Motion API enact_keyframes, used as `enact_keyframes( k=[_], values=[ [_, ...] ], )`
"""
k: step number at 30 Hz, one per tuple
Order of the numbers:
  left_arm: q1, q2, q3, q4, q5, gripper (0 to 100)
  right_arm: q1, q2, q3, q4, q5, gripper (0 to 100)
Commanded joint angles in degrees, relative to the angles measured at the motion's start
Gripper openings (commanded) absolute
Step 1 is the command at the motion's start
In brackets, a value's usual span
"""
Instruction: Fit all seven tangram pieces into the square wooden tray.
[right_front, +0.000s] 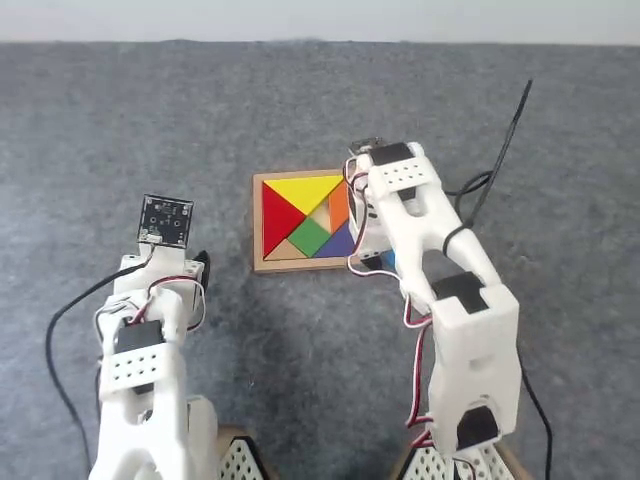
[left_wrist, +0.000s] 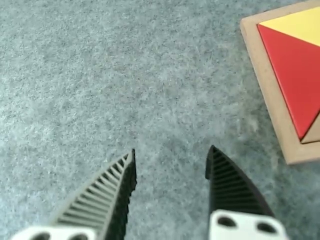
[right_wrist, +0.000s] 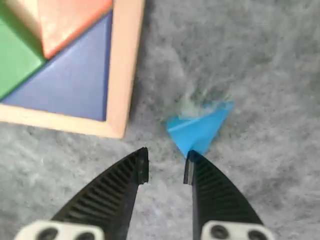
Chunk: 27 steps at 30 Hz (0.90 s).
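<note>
Grey felt (right_front: 120, 120) carries the nearly full square wooden tray (right_front: 300, 266) mid-frame; off its lower-right corner a small light-blue triangle (right_wrist: 197, 131) lies before the right gripper (right_wrist: 166, 160), fingers spread, which should pinch it next, the left gripper (left_wrist: 172, 150) gaping idle.

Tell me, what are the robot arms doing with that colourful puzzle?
They are filling a tangram puzzle. The wooden tray already holds a yellow triangle, red triangle, green square, orange piece and dark blue triangle. A light blue triangle lies on the grey mat beside the tray's corner, with the right pincer open just in front of it. The left pincer is open over bare mat on the tray's other side, holding nothing.
</note>
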Motion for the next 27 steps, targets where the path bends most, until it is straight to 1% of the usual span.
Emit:
enact_keyframes(
  k=[1,4,10,16,22,24,27],
  values=[
    [0.2,-1.8,-0.7,-1.1,-0.6,21,0.7,3.8,-5.5,0.8,-2.4,18.4],
    [0.2,-1.8,-0.7,-1.1,-0.6,21,0.8,5.8,-7.4,1.4,-1.8,23.0],
    [0.2,-1.8,-0.7,-1.1,-0.6,21,1.4,3.2,-9.9,6.0,-1.8,23.0],
    [0.2,-1.8,-0.7,-1.0,-0.6,21,1.5,2.1,-9.9,4.7,-2.5,23.0],
    [0.2,-1.9,-0.7,-1.0,-0.6,21,2.2,4.4,-9.9,-0.7,-14.1,23.0],
    [0.2,-1.9,-0.7,-1.0,-0.6,21,2.9,4.9,-9.9,-1.9,-15.8,22.9],
    [0.2,-1.9,-0.7,-1.0,-0.6,21,3.7,5.8,-10.0,-3.1,-16.1,22.9]
  ],
)
